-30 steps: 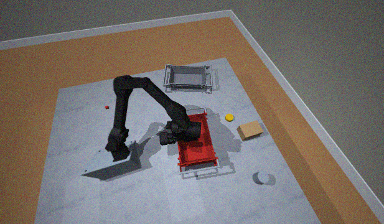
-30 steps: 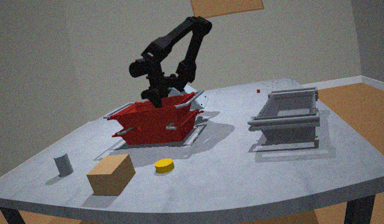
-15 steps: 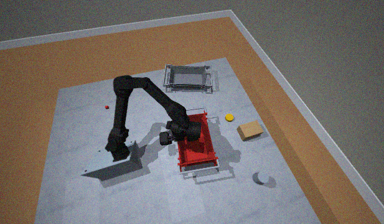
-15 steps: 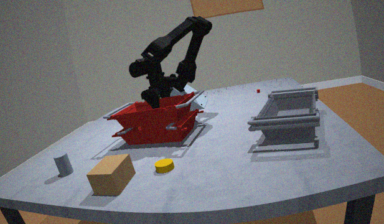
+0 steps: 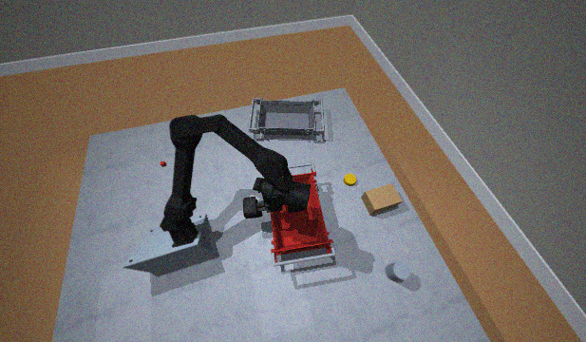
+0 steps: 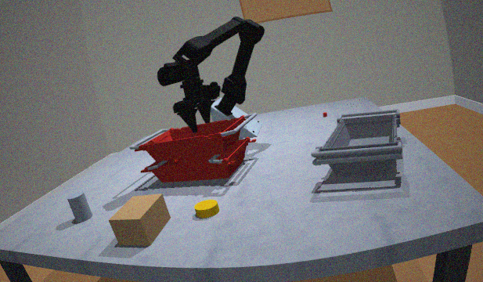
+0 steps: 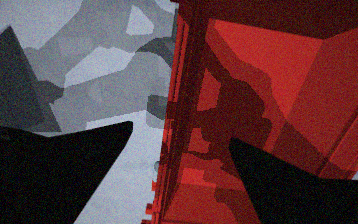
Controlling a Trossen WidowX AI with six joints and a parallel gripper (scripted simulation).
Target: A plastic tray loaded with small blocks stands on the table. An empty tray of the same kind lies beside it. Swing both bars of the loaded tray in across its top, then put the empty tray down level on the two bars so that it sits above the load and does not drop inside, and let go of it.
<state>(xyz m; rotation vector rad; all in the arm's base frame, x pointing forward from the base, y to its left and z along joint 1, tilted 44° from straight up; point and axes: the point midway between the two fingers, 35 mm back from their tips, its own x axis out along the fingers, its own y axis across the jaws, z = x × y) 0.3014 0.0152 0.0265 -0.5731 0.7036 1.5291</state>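
Observation:
The upper red tray [image 5: 306,235] [image 6: 178,152] [image 7: 300,55] sits above the lower red tray [image 6: 194,172] and looks about level, with a gap between their rims. Its grey wire bars [image 5: 304,260] [image 6: 241,126] stick out over its ends. Parts of the lower tray's bars [image 6: 214,160] [image 6: 159,165] show between the two trays; the load inside is hidden. My gripper [image 6: 201,126] [image 7: 182,134] is open and empty at the upper tray's long rim on the arm-base side, one finger over the inside and one outside. No finger seems to touch the rim.
A grey tray with bars [image 5: 288,132] [image 6: 358,172] stands apart. A yellow disc [image 5: 349,180] [image 6: 207,209], a tan box [image 5: 383,199] [image 6: 139,219] and a grey cylinder [image 5: 398,273] [image 6: 80,208] stand beyond the red trays. A small red cube [image 5: 162,163] [image 6: 325,114] lies away from them.

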